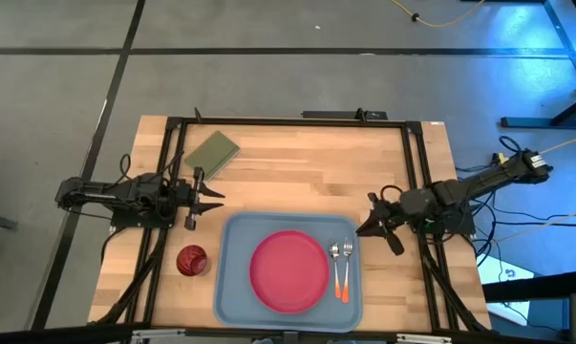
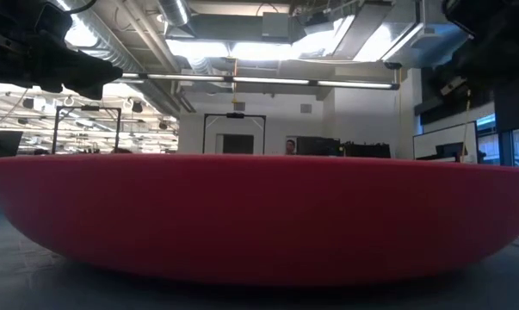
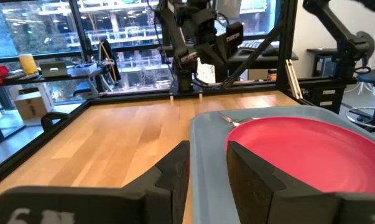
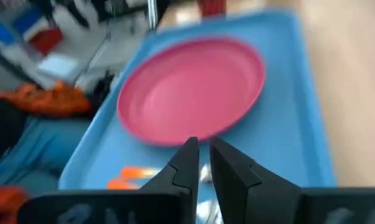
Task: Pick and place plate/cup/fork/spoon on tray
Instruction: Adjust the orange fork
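The pink-red plate lies flat in the middle of the light blue tray. It fills the low view. The fork and the spoon lie side by side on the tray, right of the plate, orange handles toward the near edge. The dark red cup stands on the table left of the tray. My left gripper hovers beyond the tray's far left corner, open by a narrow gap and empty. My right gripper is just off the tray's far right corner, its fingers close together and empty.
An olive green pad lies at the table's far left. A dark frame runs along the far edge and down both sides of the table. Bare wood shows between the pad and the tray.
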Controlling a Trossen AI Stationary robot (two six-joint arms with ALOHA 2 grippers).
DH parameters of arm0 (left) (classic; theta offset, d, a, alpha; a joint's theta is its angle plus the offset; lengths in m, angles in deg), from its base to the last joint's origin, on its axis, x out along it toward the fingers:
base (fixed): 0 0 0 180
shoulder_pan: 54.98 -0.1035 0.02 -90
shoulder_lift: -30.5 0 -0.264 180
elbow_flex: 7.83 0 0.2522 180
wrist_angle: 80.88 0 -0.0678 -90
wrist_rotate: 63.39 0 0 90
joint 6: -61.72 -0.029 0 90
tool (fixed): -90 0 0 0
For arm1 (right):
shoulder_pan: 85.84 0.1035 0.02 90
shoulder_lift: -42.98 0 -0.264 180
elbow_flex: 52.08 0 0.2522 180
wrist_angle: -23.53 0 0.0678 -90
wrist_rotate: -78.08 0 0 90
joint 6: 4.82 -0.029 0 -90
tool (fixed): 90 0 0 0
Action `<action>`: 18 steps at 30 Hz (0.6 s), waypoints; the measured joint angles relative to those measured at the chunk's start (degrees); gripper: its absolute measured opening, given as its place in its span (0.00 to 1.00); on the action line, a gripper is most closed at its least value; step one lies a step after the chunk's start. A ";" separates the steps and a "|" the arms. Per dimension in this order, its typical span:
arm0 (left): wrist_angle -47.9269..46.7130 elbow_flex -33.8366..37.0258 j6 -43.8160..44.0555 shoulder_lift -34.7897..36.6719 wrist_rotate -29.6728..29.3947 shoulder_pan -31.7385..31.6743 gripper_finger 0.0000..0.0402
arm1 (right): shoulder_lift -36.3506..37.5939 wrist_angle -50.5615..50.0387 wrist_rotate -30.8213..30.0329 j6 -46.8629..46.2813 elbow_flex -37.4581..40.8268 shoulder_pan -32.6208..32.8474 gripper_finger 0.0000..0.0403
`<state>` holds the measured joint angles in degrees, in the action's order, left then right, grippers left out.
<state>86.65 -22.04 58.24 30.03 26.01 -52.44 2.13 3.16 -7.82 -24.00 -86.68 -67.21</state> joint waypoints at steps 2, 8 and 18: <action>0.00 0.00 0.00 0.01 0.02 -0.01 0.25 | -3.10 -3.94 2.43 -2.32 -2.58 0.56 0.11; 0.00 0.00 0.02 0.02 0.02 -0.02 0.25 | -13.38 -3.37 7.59 -15.43 -4.77 5.86 0.11; 0.00 0.00 0.00 0.02 0.02 -0.01 0.25 | -31.16 10.26 4.07 -24.21 -6.94 13.66 0.11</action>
<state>86.65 -22.04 58.24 30.05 26.03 -52.45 -29.03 13.43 -3.75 -48.21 -93.61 -53.54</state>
